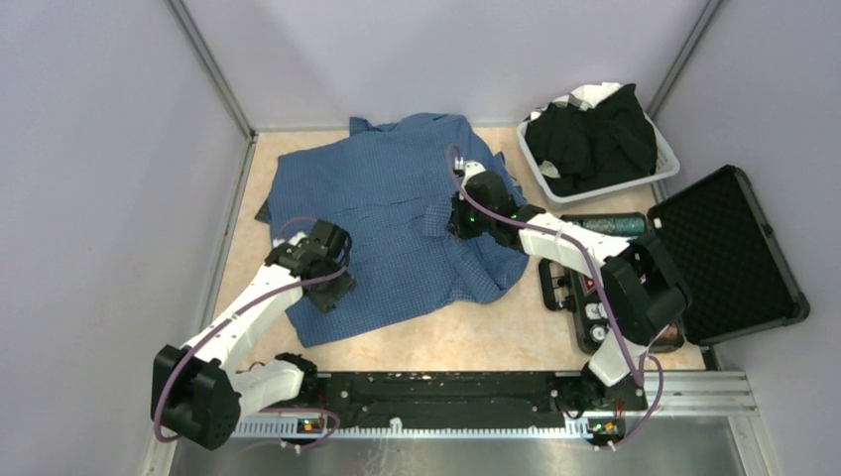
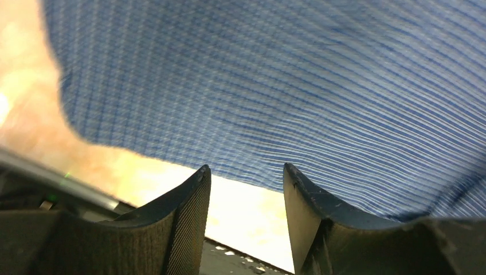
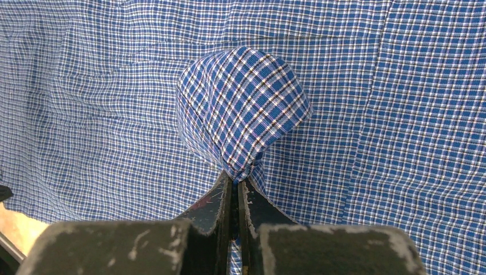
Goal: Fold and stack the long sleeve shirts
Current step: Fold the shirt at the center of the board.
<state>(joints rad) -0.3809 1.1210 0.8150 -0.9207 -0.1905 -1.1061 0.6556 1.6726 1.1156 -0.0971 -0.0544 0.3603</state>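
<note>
The blue checked shirt [image 1: 397, 213] lies spread on the tan table, its sleeve folded across the body. My right gripper [image 1: 451, 220] is shut on a bunched fold of it near the shirt's middle right; in the right wrist view the cloth [image 3: 243, 109] bulges out above the closed gripper [image 3: 235, 180]. My left gripper [image 1: 337, 290] is open over the shirt's lower left edge; in the left wrist view the gripper [image 2: 246, 183] has bare table between its jaws and the shirt hem [image 2: 286, 114] just beyond. Black shirts [image 1: 593, 134] fill a white basket.
The white basket [image 1: 664, 169] stands at the back right. An open black hard case with foam lining [image 1: 729, 253] and tools lies at the right. Grey walls enclose the table on three sides. A metal rail [image 1: 446, 397] runs along the near edge.
</note>
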